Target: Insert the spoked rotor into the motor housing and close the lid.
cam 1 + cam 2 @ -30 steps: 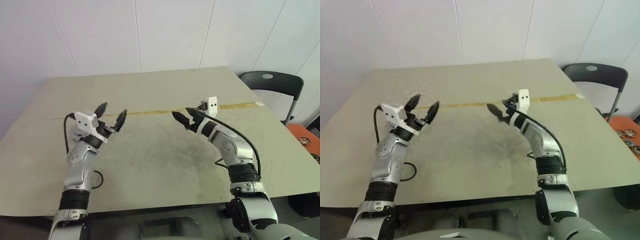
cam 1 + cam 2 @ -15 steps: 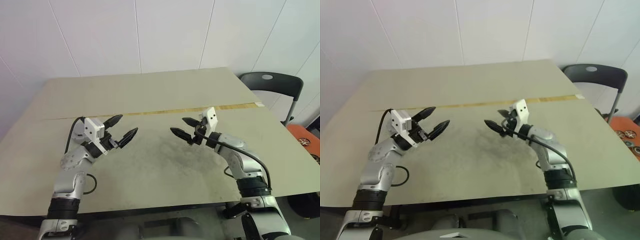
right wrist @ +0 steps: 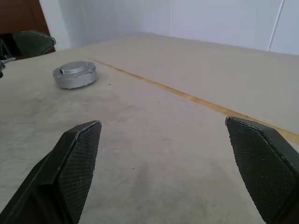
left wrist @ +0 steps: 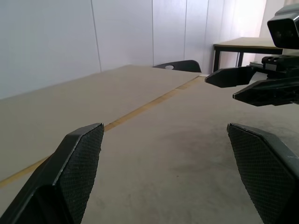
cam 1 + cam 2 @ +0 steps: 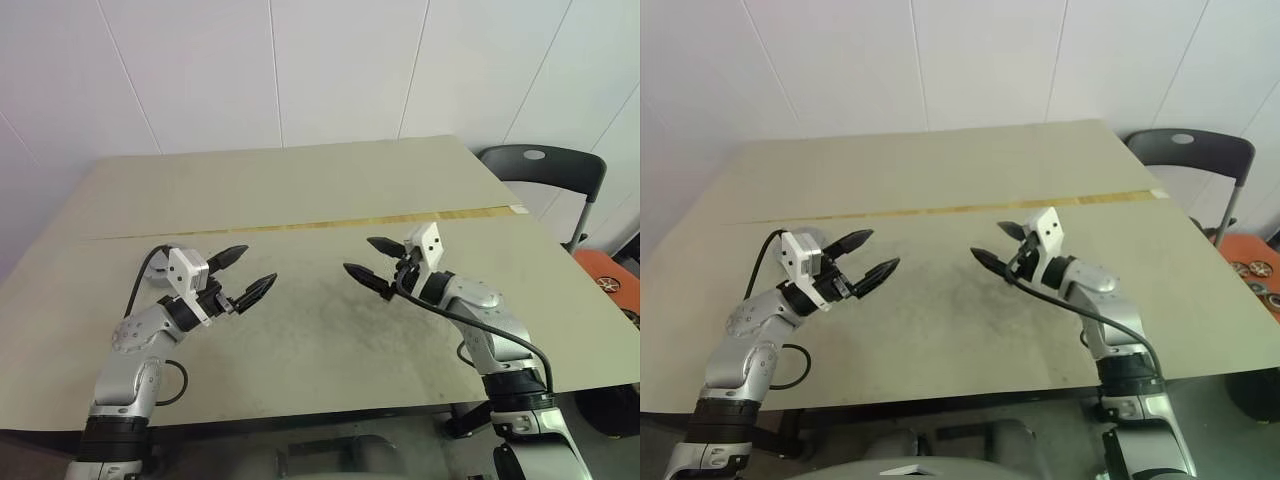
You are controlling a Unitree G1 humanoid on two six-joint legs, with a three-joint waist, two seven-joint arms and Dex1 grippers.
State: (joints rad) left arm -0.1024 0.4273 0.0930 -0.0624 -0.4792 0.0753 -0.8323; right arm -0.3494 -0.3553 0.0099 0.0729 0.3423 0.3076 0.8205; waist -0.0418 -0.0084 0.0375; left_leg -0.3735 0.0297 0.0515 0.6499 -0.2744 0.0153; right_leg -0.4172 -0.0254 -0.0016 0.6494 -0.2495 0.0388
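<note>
A small round grey metal cap with a raised centre, the lid [image 3: 74, 75], lies flat on the motor housing on the tan table [image 5: 300, 180], seen in the right wrist view just this side of the tape line. What sits inside cannot be told. The spoked rotor is out of view. My left gripper [image 5: 258, 265] hovers over the table's left half, open and empty. My right gripper [image 5: 358, 254] hovers opposite it, open and empty as well, its tips pointing at the left one. A fingertip [image 3: 32, 42] of the left gripper shows to the left of the lid.
A yellowish tape strip [image 5: 300, 225] runs across the table's width. A dark chair [image 5: 540, 165] stands past the table's right corner, an orange object [image 5: 610, 275] sits on the floor beside it, and another table [image 4: 243, 44] stands further off.
Both arms have drawn back toward me, and the left one has sunk a little. The wrists turned inward, so the two grippers now face each other. Both stayed open.
</note>
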